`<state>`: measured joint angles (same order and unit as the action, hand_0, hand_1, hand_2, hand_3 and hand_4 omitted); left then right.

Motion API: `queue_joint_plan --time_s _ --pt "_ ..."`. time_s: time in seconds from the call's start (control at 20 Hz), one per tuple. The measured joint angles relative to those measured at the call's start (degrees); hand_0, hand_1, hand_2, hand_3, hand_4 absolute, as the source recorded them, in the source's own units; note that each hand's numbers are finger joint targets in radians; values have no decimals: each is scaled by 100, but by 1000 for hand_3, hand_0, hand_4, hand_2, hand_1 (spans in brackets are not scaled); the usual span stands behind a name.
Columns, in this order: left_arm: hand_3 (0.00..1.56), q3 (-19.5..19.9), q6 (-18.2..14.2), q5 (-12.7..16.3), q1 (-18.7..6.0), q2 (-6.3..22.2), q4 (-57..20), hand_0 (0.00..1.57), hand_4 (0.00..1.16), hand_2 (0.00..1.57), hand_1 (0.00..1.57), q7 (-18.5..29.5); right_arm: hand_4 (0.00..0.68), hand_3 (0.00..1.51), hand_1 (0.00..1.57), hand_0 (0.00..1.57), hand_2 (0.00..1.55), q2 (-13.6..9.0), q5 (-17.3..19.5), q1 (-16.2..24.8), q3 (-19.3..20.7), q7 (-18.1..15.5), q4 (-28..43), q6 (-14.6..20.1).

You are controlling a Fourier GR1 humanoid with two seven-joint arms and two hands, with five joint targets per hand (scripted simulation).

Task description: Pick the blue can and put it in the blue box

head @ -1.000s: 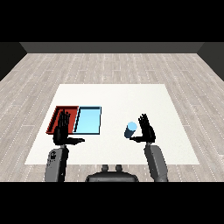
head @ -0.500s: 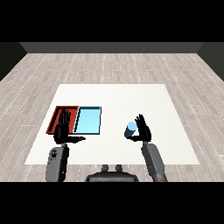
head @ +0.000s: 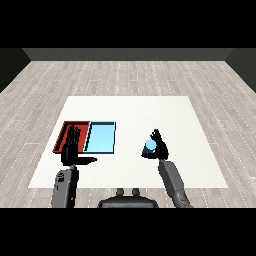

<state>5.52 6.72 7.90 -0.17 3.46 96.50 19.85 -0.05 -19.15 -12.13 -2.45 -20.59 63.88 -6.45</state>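
Observation:
The blue can [head: 149, 146] stands upright on the white table, right of centre. My right hand [head: 160, 146] is open against its right side, thumb passing under its near side. The light blue tray [head: 100, 137] lies flat to the left of the can, a fair gap between them. My left hand [head: 71, 146] is held upright over the near end of the red tray [head: 65, 134], fingers straight and thumb sticking out to the right, holding nothing.
The red tray and the light blue tray touch side by side at the table's left. The white table [head: 140, 110] stretches behind and to the right of the can.
My right hand has shifted left and its fingers are still open beside the blue can. The left hand has stayed where it was.

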Motion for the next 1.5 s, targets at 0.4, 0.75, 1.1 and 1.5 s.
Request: queue_joint_plan --time_s 0.4,0.75,1.1,1.5 --pt "0 -12 32 32 23 -5 37 0 0 0 0 -8 0 0 0 0 0 1 -3 -357 36 93 -372 19" --pt "0 146 78 68 -157 132 -170 0 0 0 0 -3 658 1452 1534 1534 1491 -5 123 -497 -135 -68 -678 955" --pt "0 72 21 26 -116 40 -132 0 0 0 0 2 617 1436 1496 1496 1480 -59 643 -748 -100 -74 -1019 1716" --pt "0 -59 -37 -168 -172 30 -157 0 0 0 0 -47 624 1400 1426 1426 1450 -98 911 -718 -328 314 -379 2083"
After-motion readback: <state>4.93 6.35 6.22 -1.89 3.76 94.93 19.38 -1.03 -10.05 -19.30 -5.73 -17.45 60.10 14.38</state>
